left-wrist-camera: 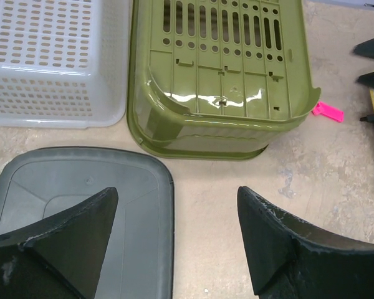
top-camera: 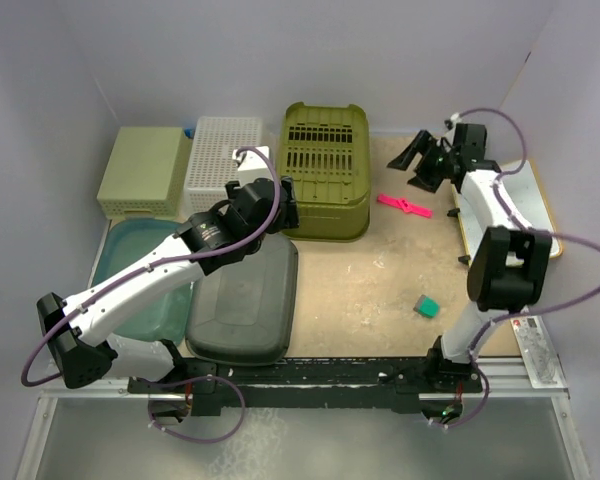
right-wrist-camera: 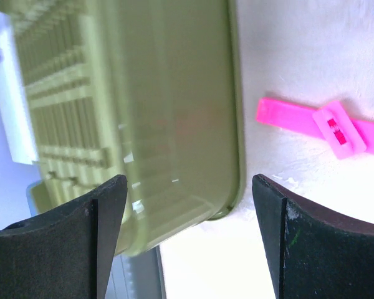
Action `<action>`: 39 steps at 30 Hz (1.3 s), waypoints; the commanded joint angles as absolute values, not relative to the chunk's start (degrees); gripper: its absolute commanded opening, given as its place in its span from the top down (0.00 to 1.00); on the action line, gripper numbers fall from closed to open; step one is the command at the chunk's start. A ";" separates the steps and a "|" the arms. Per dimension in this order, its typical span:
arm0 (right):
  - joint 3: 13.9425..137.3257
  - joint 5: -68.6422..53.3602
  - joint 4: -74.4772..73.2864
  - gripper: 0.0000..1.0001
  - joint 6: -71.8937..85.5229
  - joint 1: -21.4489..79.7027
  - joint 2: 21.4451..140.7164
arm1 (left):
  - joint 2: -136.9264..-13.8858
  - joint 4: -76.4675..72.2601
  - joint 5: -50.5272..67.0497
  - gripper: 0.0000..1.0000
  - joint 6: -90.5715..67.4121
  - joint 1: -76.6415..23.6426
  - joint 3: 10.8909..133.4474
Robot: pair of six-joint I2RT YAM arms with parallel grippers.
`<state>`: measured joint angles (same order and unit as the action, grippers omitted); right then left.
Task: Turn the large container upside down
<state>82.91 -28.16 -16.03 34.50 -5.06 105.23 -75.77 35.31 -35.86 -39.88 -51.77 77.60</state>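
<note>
From above, the olive slatted basket [top-camera: 325,170] sits at the back middle of the table [top-camera: 370,280], base up and rim down. A white perforated basket [top-camera: 223,150] stands just beside it on the left. A dark grey lid [top-camera: 245,300] lies in front, next to a teal tub [top-camera: 130,260]. The left gripper [top-camera: 280,205] hangs at the olive basket's near left corner. The right gripper [top-camera: 418,165] is spread wide to the basket's right, near a pink clip [top-camera: 404,206]. A small green block [top-camera: 426,306] lies well apart, toward the front.

In the left wrist view, the left gripper [left-wrist-camera: 177,193] is spread with nothing between its fingers. The olive slatted basket [left-wrist-camera: 221,75] rests rim-down ahead of them, its ribbed underside facing up.

In the right wrist view, the right gripper [right-wrist-camera: 188,180] is likewise spread and empty. The olive slatted basket's [right-wrist-camera: 149,93] side wall fills the left, and the pink clip [right-wrist-camera: 324,128] lies on the table to the right.
</note>
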 commanded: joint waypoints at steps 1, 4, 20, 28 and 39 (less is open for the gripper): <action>82.54 -22.32 -13.64 0.17 29.35 -3.01 89.40 | -74.77 35.00 -39.31 0.24 -39.92 -51.14 79.03; 80.45 -18.60 -12.29 0.17 24.41 0.11 81.24 | -75.26 35.65 -39.50 0.16 -39.63 -49.61 80.00; 48.75 6.49 7.37 0.03 4.42 8.96 48.94 | -72.36 35.54 -38.46 0.13 -35.95 -43.78 79.20; 45.37 13.77 10.81 0.00 6.42 8.96 48.61 | -67.19 32.69 -42.06 0.13 -34.63 -43.77 73.09; 45.47 15.36 9.70 0.00 9.40 8.98 48.75 | -66.49 31.87 -45.94 0.13 -33.60 -43.78 71.48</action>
<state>44.64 13.08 6.46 8.27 8.73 49.21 -67.05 34.33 -42.87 -35.22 -43.88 71.42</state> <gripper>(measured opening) 0.997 0.870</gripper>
